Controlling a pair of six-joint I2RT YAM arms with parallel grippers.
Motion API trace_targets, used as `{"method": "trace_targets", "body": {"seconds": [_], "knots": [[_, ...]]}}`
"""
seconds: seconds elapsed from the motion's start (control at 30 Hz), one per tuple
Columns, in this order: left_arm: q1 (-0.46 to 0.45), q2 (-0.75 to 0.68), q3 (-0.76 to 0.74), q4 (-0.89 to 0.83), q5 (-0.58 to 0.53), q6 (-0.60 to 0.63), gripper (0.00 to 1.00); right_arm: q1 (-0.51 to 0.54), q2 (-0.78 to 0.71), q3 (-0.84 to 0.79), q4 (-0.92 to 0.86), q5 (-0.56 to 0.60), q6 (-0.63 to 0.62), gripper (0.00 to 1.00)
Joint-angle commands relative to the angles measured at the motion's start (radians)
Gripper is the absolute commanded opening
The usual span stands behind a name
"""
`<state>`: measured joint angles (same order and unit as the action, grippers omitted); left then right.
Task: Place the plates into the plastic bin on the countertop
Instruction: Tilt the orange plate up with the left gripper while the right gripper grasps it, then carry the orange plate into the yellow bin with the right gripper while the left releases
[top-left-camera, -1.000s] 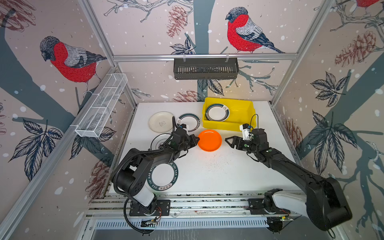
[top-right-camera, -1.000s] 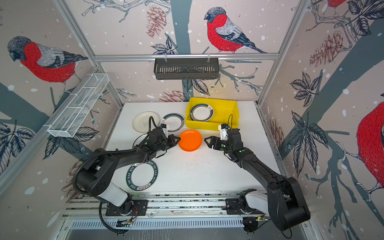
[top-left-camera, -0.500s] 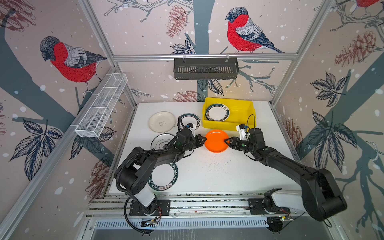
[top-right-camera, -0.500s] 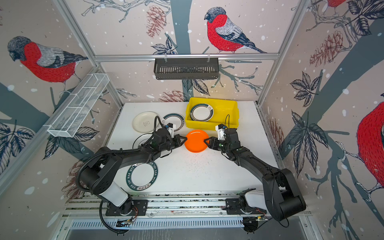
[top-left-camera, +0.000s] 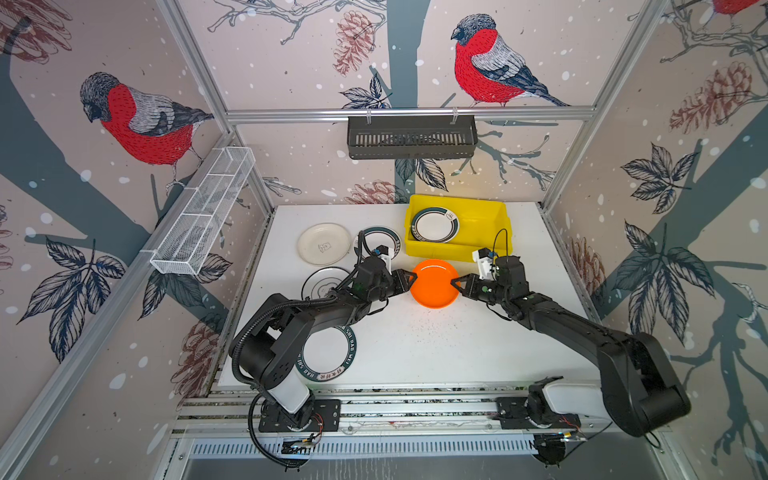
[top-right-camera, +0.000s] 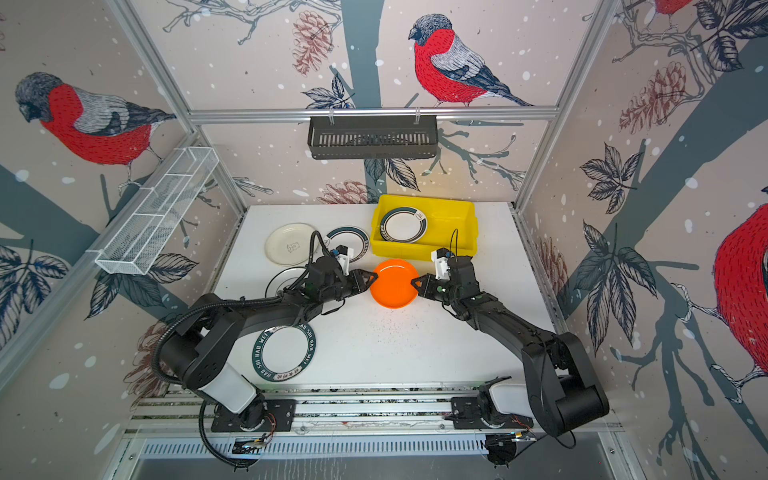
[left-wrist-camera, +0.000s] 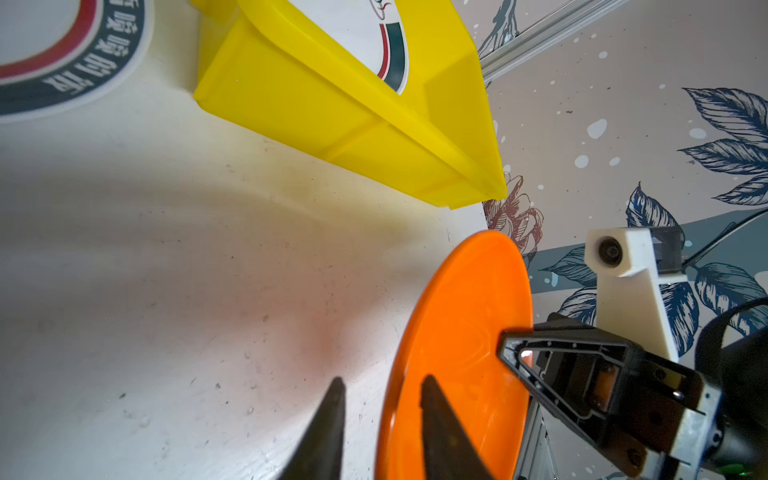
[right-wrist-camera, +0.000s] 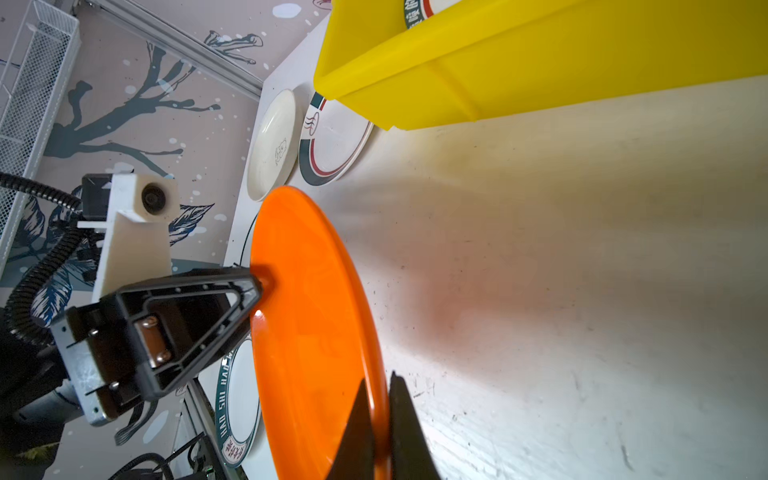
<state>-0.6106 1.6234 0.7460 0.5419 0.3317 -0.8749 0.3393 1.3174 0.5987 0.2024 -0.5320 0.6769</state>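
Right end effector (top-left-camera: 454, 283) clamps orange plate (top-left-camera: 434, 286); left end effector (top-left-camera: 413, 276) parted astride opposite rim.

The white speckled table (top-left-camera: 415, 345) carries a yellow bin (top-left-camera: 440, 249) at the back, beside it a green-rimmed plate (top-left-camera: 392, 243) and a cream plate (top-left-camera: 324, 243), then a ringed plate (top-left-camera: 324, 284) and, nearer the front, a lettered plate (top-left-camera: 328, 357).

Six plates (top-left-camera: 324, 244) (one orange plate (top-left-camera: 434, 284)), one bin (top-left-camera: 482, 226)

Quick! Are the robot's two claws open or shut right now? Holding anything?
Left gripper: open, jaws either side of the orange plate's rim, not pinching.
Right gripper: shut on the orange plate's opposite rim.
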Motion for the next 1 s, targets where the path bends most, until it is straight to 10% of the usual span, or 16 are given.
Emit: {"method": "trace_targets", "body": {"seconds": [0.0, 0.13, 0.97], "knots": [[0.001, -0.026, -0.003, 0.035, -0.031, 0.026, 0.59, 0.0, 0.003, 0.016, 0.014, -0.024, -0.014, 0.04], [0.004, -0.063, -0.023, 0.023, -0.065, 0.053, 0.96, 0.0, 0.004, 0.03, -0.005, -0.017, -0.02, 0.03], [0.132, -0.335, -0.06, -0.238, -0.269, 0.305, 0.97, -0.049, 0.254, 0.471, -0.098, 0.253, 0.037, 0.0]]}}
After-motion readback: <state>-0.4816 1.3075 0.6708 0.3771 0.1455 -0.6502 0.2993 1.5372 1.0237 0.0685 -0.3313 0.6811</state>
